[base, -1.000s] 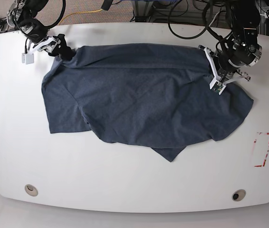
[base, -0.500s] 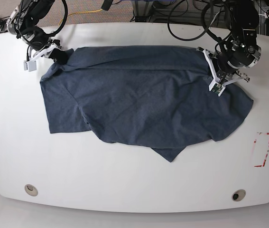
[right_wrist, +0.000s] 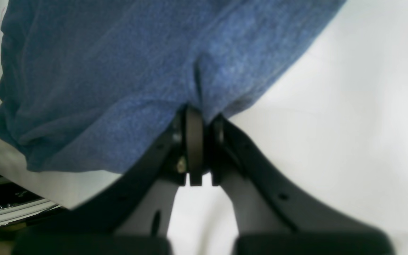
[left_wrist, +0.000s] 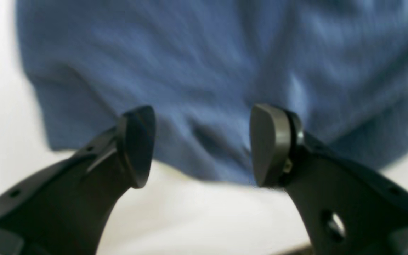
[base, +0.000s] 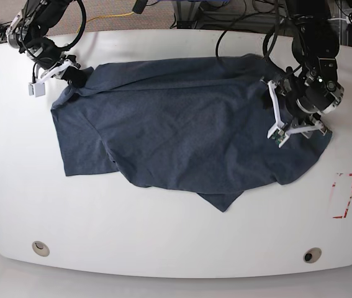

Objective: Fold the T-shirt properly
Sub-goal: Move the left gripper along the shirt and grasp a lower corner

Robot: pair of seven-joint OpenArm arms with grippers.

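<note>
Two claws: both worked at the T-shirt's far edge.
T-shirt (base: 182, 130): lay rumpled across the white worktop (base: 163, 236), mostly unfolded.
Right claw (right_wrist: 198, 122): pinched tight on the cloth's corner, at 10 o'clock.
Left claw (left_wrist: 202, 145): stood wide, gripping nothing, over the cloth at 2 o'clock.
</note>
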